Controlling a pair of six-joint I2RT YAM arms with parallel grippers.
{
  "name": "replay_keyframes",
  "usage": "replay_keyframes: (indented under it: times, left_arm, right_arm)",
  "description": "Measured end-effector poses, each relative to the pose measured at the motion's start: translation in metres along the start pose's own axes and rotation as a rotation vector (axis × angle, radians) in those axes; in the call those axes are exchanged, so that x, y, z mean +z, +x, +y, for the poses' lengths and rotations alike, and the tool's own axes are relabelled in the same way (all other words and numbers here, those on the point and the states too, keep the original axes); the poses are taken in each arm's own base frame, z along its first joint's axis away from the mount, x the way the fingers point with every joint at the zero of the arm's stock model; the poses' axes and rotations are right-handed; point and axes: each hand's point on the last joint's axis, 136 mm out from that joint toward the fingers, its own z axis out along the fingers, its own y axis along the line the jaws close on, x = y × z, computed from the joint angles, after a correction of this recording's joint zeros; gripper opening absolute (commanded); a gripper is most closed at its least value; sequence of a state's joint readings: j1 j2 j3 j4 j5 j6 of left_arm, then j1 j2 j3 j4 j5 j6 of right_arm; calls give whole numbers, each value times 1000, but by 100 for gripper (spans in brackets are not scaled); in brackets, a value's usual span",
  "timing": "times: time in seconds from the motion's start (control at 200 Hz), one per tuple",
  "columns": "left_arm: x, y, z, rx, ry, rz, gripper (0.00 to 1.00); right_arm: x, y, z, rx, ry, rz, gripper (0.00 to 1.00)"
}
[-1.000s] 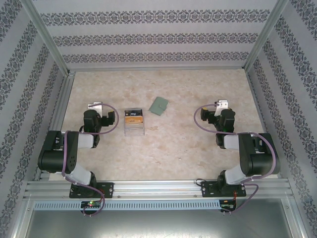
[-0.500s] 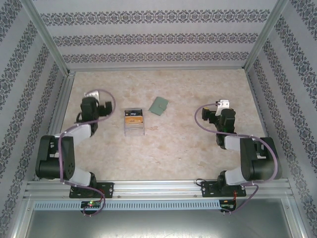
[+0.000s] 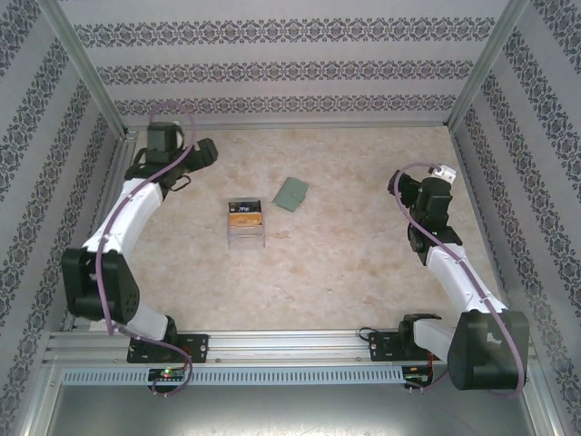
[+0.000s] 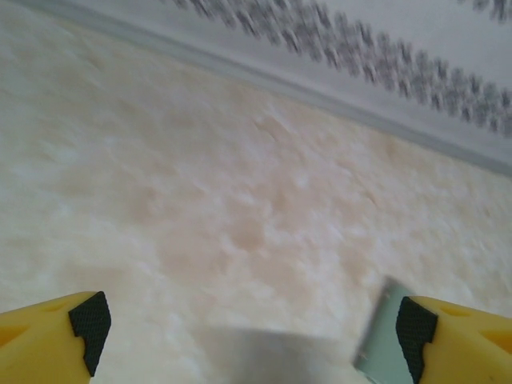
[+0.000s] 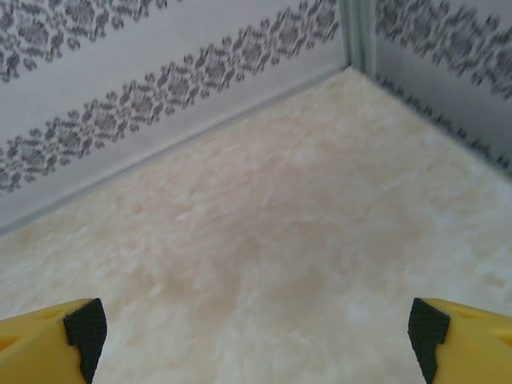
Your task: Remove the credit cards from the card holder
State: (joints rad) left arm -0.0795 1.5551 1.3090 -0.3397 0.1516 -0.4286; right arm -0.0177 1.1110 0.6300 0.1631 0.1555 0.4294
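Observation:
The card holder [image 3: 290,193] is a small flat grey-green wallet lying folded and tilted on the marbled table, a little behind the middle. One blurred corner of the card holder [image 4: 379,336] shows beside the right finger in the left wrist view. The credit cards are hidden. My left gripper [image 3: 205,151] hangs near the back left corner, well left of the holder. In its wrist view the left gripper [image 4: 252,330] is open over bare table. My right gripper [image 3: 399,185] hovers to the holder's right; the right gripper [image 5: 256,332] is open with nothing between its fingers.
A clear plastic box [image 3: 245,223] with an orange-and-black card in it lies just front-left of the holder. Patterned walls and aluminium posts [image 3: 82,68] enclose the table on three sides. A metal rail [image 3: 290,345] runs along the near edge.
Both arms have stretched away from their folded poses. The left gripper swung toward the back left corner. The right gripper rose and moved back and to the right. Holder and box have not moved.

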Motion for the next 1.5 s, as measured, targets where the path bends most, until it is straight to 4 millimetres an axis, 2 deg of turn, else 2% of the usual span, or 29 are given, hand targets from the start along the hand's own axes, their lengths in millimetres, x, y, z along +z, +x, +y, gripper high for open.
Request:
replay_keyframes:
  times: [0.095,0.25,0.33,0.405,0.54,0.705,0.834,0.999,1.084,1.239,1.504]
  left_arm:
    - [26,27,-38,46,52,109,90]
    - [62,65,-100,129,132,250,84]
    - [80,85,-123,163,159,315,84]
    - [95,105,-136,188,167,373,82]
    - [120,138,-148,213,171,479,81]
    - [142,170,-151,227,156,581,81]
    - [154,183,-154,239,143,622,81]
    - [167,189,-155,259,111,633,81]
    - [170,189,-157,267,103,628,80]
    - [170,195,-164,291,103,631,72]
    - [154,229,-194,314,152,665,69]
  right_arm:
    - [-1,9,5,17,-23,55,98]
    - [-5,6,21,15,-65,84,98]
    - [-7,6,28,8,-79,93,98]
    - [-9,7,33,1,-89,102,98]
    - [-12,5,41,-12,-104,116,98]
    - [-15,7,51,-27,-124,130,98]
    - [-17,13,55,-37,-134,146,98]
    - [-20,17,58,-45,-139,160,98]
    - [-22,16,56,-49,-135,159,98]
    - [-25,15,56,-52,-133,157,98]
    - [-30,14,55,-57,-134,157,98]
